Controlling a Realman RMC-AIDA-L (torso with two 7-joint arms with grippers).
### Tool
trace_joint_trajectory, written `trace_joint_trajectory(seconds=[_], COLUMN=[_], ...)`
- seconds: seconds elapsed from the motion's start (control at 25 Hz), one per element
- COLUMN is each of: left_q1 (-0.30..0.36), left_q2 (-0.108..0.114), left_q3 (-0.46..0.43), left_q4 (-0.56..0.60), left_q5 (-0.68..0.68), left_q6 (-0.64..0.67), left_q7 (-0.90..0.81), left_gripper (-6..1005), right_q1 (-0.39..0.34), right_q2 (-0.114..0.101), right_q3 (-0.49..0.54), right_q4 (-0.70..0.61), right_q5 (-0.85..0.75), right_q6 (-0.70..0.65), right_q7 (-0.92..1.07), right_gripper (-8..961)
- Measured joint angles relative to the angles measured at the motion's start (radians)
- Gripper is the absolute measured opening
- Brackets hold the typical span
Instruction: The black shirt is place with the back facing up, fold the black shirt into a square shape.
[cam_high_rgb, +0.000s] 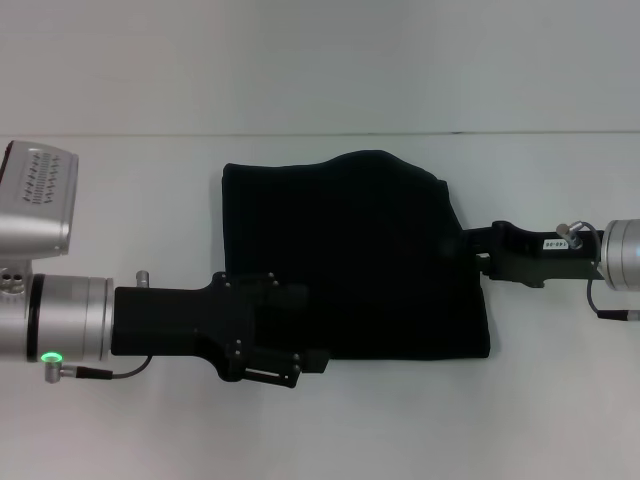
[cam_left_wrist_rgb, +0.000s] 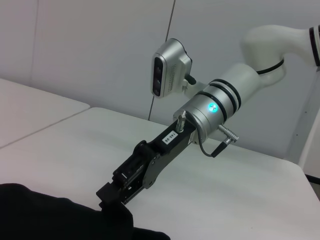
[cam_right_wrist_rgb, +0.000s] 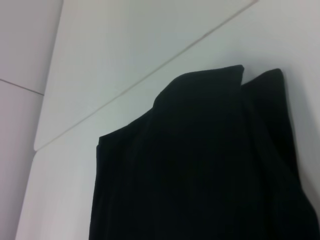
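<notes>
Left gripper (cam_high_rgb: 305, 365) and right gripper (cam_high_rgb: 478, 250) flank folded black shirt (cam_high_rgb: 370, 260).

White table (cam_high_rgb: 120, 230), seam line running across far part; pale wall (cam_left_wrist_rgb: 90, 45) behind, vertical panel joint.

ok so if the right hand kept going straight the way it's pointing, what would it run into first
The black shirt. The right hand points across the white table toward the left hand and already sits at the shirt's edge, so it would likely push into the folded fabric first.
</notes>
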Motion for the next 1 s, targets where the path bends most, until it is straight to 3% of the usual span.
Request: trace_joint_trajectory(seconds=[0.08,0.28,0.72,0.92,1.0], left_q1=[0.0,0.001,0.007,0.007,0.007], left_q2=[0.0,0.002,-0.001,-0.002,-0.002], left_q3=[0.0,-0.003,-0.006,-0.006,-0.007], left_q4=[0.0,0.0,0.0,0.0,0.0], left_q5=[0.0,0.001,-0.006,-0.007,-0.008], left_q6=[-0.001,-0.002,-0.002,-0.003,-0.003], left_q7=[0.0,0.001,-0.004,-0.004,-0.004], left_gripper=[904,904,904,904,904], right_q1=[-0.004,-0.014,-0.028,-0.038,-0.046], right_q2=[0.003,-0.004,-0.012,-0.011,-0.014], right_q3=[0.0,-0.005,-0.025,-0.022,-0.019], right_q4=[0.0,0.001,0.002,-0.005,-0.009], right_q5=[0.003,0.001,-0.004,0.0,0.0], right_q6=[0.0,-0.023,-0.073,-0.074,-0.082], right_q7=[0.001,0.012,0.01,0.003,0.003], right_gripper=[546,314,161,239,408])
